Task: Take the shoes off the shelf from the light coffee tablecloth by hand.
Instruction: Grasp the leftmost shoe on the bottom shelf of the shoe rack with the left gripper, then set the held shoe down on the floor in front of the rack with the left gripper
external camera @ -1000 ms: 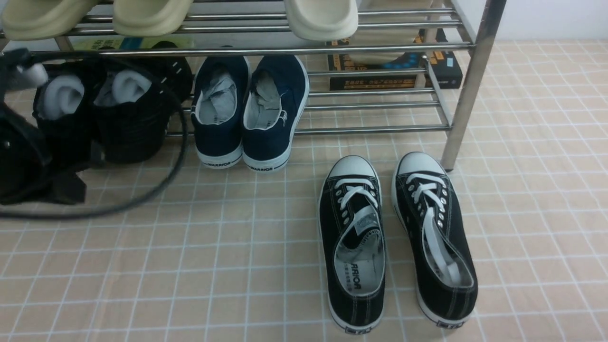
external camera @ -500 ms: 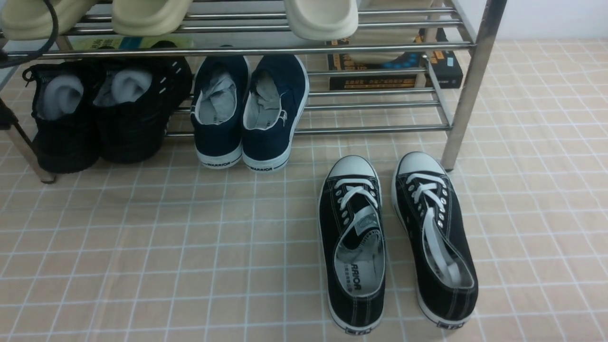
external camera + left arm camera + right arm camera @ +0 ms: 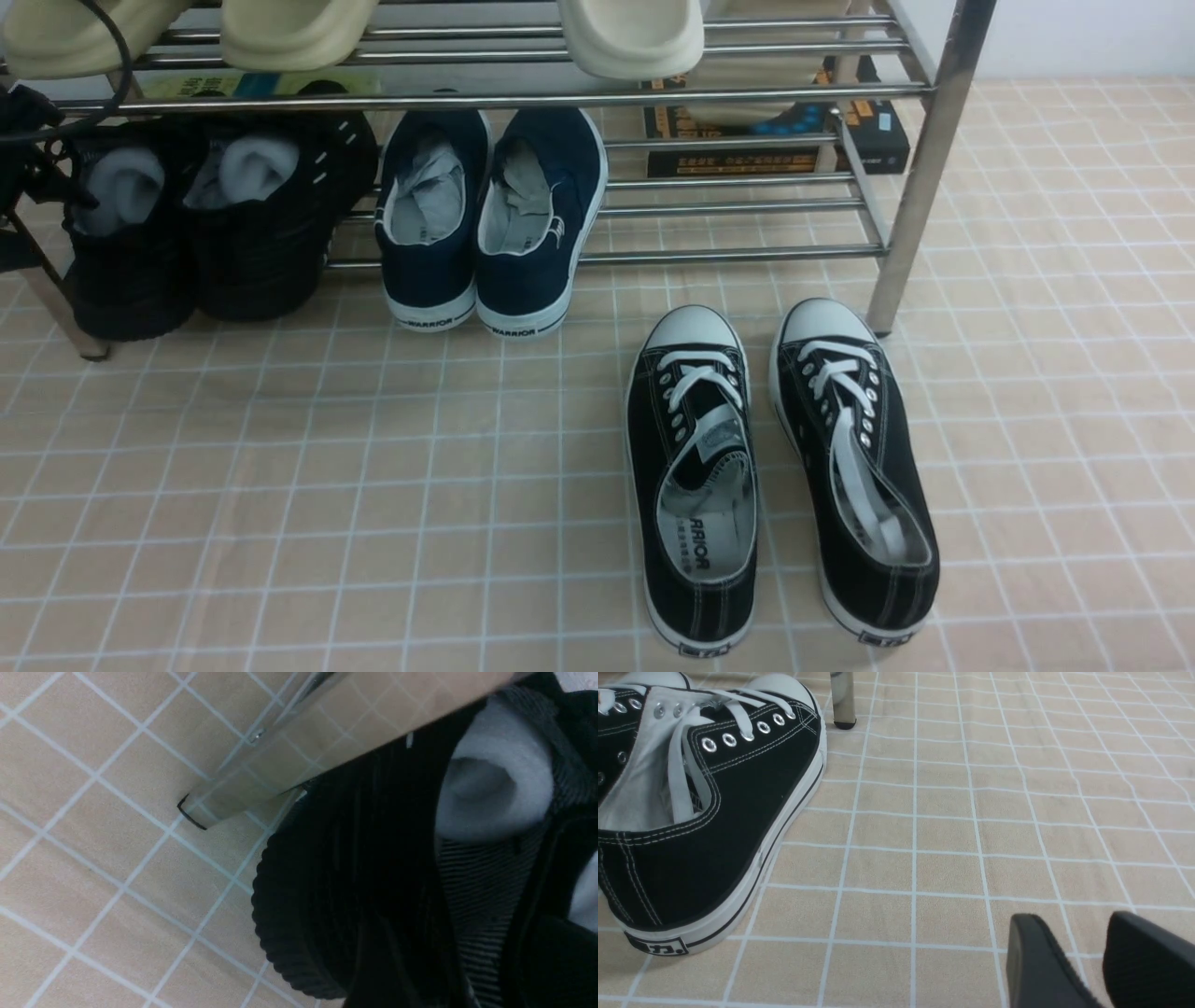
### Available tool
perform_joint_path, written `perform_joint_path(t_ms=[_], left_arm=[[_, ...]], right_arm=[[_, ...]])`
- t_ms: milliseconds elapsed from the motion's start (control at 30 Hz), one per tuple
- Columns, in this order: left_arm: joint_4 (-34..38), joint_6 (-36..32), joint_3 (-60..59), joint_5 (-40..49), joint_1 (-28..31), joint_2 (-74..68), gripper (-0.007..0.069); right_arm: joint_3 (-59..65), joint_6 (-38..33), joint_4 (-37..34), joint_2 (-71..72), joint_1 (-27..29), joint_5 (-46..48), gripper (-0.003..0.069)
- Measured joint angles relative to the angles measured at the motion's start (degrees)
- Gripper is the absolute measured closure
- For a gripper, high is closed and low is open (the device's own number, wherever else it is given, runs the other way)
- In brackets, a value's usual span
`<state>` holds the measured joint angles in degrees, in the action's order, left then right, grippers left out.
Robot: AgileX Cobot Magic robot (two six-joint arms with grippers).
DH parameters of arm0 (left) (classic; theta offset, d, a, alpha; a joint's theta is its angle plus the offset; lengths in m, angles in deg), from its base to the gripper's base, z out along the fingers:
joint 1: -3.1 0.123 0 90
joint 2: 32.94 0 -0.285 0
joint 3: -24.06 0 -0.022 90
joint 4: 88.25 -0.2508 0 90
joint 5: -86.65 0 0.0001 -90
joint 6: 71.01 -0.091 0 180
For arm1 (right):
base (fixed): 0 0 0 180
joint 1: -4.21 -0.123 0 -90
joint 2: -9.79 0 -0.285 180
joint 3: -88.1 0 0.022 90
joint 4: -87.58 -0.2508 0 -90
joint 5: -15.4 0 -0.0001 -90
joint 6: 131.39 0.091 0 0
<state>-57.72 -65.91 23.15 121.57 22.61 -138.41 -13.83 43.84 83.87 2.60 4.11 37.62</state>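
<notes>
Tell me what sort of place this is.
Likely a mocked-up home entryway or shoe-storage corner: a steel shoe rack holds black knit sneakers, a navy pair and cream slippers, and stands on a gridded beige cloth.

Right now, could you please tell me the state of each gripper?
Left gripper: open, mostly out of frame beside the shoes.
Right gripper: open, holding nothing.

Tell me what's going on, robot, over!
Left gripper at the black knit sneakers, jaws open. Right gripper open, empty, low over the tablecloth. Sneakers on the steel shoe rack, bottom tier. Rack leg tight beside the leftmost one.
</notes>
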Motion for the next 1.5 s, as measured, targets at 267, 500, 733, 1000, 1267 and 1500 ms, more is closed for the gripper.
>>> perform_joint_path(t_ms=[267, 500, 733, 1000, 1267, 1500], left_arm=[[3.8, 0.0, 0.0, -2.4, 0.0, -5.2, 0.0171], [2.8, 0.0, 0.3, -1.7, 0.1, -5.5, 0.0526], [-0.8, 0.4, 0.3, 2.9, 0.1, -3.6, 0.0594], [-12.8, 6.9, 0.3, 18.9, 0.1, 11.7, 0.0595], [-19.2, 11.1, -5.7, 22.1, 0.1, 24.4, 0.0592], [-22.6, 14.0, -15.4, 20.4, 0.1, 34.1, 0.0592]], right_arm=[[0.0, 0.0, 0.0, 0.0, 0.0, 0.0, 0.0421], [0.0, 0.0, 0.0, 0.0, 0.0, 0.0, 0.0421], [0.0, 0.0, 0.0, 0.0, 0.0, 0.0, 0.0420], [0.0, 0.0, 0.0, 0.0, 0.0, 0.0, 0.0420], [0.0, 0.0, 0.0, 0.0, 0.0, 0.0, 0.0420], [0.0, 0.0, 0.0, 0.0, 0.0, 0.0, 0.0420]])
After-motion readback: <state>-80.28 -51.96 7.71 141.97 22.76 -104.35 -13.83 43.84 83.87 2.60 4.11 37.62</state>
